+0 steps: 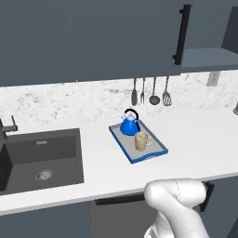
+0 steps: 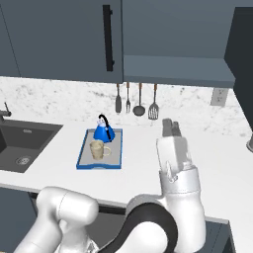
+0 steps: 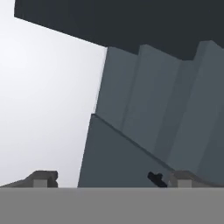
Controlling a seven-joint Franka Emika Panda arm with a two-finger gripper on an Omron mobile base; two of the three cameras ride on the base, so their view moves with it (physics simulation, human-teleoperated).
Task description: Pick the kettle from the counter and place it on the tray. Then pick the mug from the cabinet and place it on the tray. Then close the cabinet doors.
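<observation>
The blue-rimmed tray (image 1: 157, 152) (image 2: 81, 157) lies on the white counter (image 1: 195, 139) (image 2: 217, 163). On it stand the bright blue kettle (image 1: 129, 125) (image 2: 104, 132) and, in front of it, the beige mug (image 1: 141, 141) (image 2: 98, 149). My gripper (image 2: 171, 127) (image 3: 113, 179) points upward to the right of the tray, open, with nothing between its fingers. Above it the cabinet (image 1: 209, 58) (image 2: 178, 66) (image 3: 153, 109) stands open, its shelf bare. One door (image 1: 139, 37) (image 2: 64, 39) with a black bar handle sits left of the opening. The other door (image 2: 243, 49) is swung out at the right.
A dark sink (image 1: 42, 160) (image 2: 22, 143) with a faucet (image 1: 7, 128) is set in the counter's left part. Several utensils (image 1: 151, 93) (image 2: 136, 101) hang on the backsplash under the cabinet. A wall outlet (image 2: 216, 97) and a grey object (image 2: 249, 145) are at the far right.
</observation>
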